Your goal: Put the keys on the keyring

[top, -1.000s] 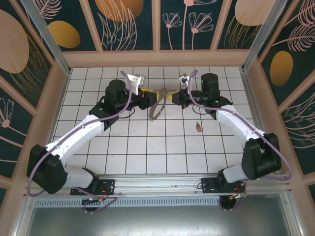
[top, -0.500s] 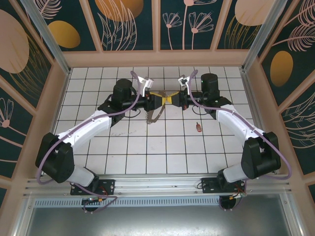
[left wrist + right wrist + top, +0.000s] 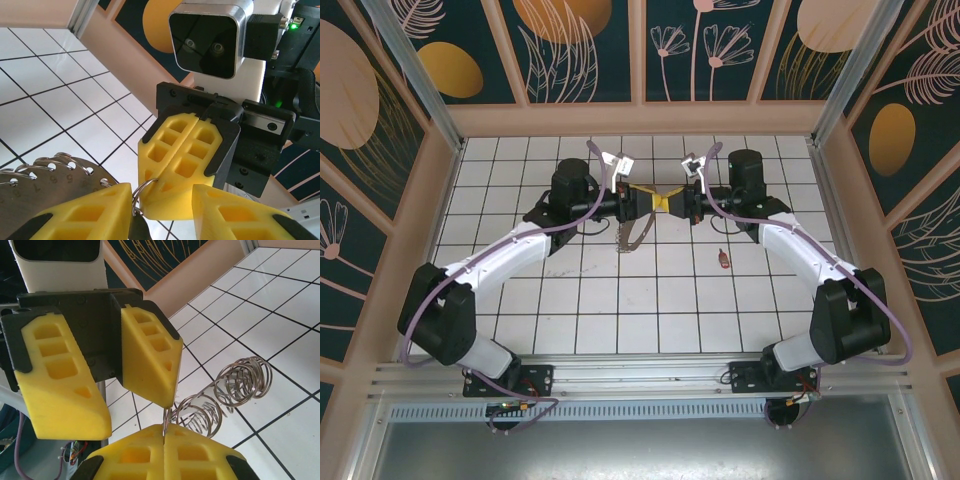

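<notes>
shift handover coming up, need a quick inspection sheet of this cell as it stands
Surface: white tiled table, faint scuffs on a few tiles.
Job's things: key lies flat on the tiles, apart from both arms; keyring hangs below the two grippers, not yet carrying the key.
Clutter: nothing seen.
Grippers: right gripper shut on a thin wire ring of the keyring; left gripper open, tip to tip with the right one.
Cables: purple cable loops along each arm, clear of the keyring.
Surroundings: wood-framed patterned panels on three sides, metal rail at the near edge.
</notes>
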Robot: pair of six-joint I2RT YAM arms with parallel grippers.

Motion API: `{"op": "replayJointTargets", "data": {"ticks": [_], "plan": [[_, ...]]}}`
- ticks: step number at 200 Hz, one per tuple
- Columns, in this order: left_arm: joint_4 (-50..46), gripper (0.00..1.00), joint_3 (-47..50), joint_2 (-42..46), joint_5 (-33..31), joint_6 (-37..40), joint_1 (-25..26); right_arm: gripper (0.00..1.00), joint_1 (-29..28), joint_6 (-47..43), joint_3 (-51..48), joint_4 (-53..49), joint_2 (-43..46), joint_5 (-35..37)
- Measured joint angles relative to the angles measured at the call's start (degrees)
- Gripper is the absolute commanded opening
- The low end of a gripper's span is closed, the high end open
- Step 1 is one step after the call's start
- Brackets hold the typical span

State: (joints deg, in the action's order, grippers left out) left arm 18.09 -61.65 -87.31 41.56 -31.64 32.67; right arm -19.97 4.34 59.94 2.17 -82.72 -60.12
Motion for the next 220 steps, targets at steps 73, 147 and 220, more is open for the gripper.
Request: {"op": "replayJointTargets", "data": {"ticks": [73, 147, 220], "plan": [[1.9, 0.48, 0.0, -1.5, 1.4, -1.4, -0.1, 0.00, 0.0, 0.0, 0.0, -1.3, 0.0, 0.1], [1.4, 0.32, 0.2, -1.5, 0.2, 0.5, -0.1, 0.00, 0.0, 0.0, 0.0, -1.6, 0.1, 0.0], [3.9, 0.06, 2.2, -1.5, 1.6, 0.0, -1.0, 0.00, -0.1, 0.1, -0.2, -1.6, 0.0, -0.1]]}}
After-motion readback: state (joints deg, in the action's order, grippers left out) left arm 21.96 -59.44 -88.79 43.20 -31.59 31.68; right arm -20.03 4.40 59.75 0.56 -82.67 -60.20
